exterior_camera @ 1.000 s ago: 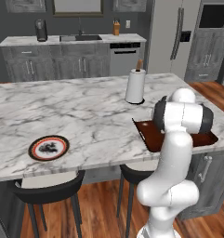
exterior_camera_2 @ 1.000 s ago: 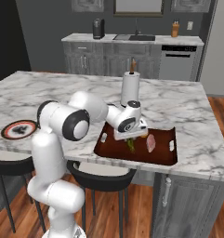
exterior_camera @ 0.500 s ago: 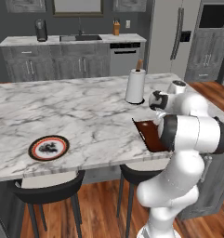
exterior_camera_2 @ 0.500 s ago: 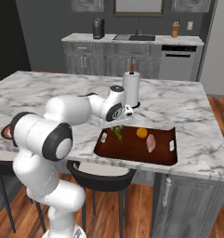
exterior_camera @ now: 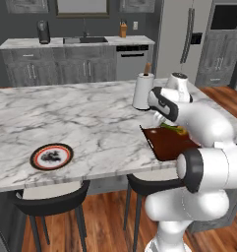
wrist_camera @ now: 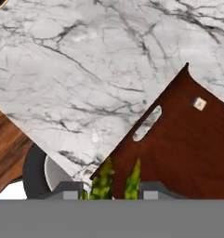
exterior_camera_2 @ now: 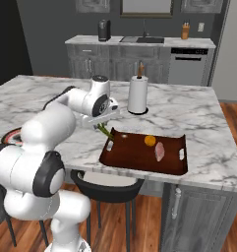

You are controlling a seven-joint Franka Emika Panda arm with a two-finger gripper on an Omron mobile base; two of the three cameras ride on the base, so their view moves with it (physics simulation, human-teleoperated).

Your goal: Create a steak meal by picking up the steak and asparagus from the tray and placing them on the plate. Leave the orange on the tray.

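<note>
White arm folded over the table (exterior_camera_2: 189, 106), hand raised beside the tray's (exterior_camera_2: 139, 160) left end, jaws apparently pinching the asparagus (wrist_camera: 117, 181), stalks dangling

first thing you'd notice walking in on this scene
The big white arm, bent low over the marble island, its gripper holding green asparagus stalks just above the tray's near-left corner. Next, the dark reddish tray at the counter's edge, with the orange and the steak lying on it. The plate sits far off to the left.
</note>
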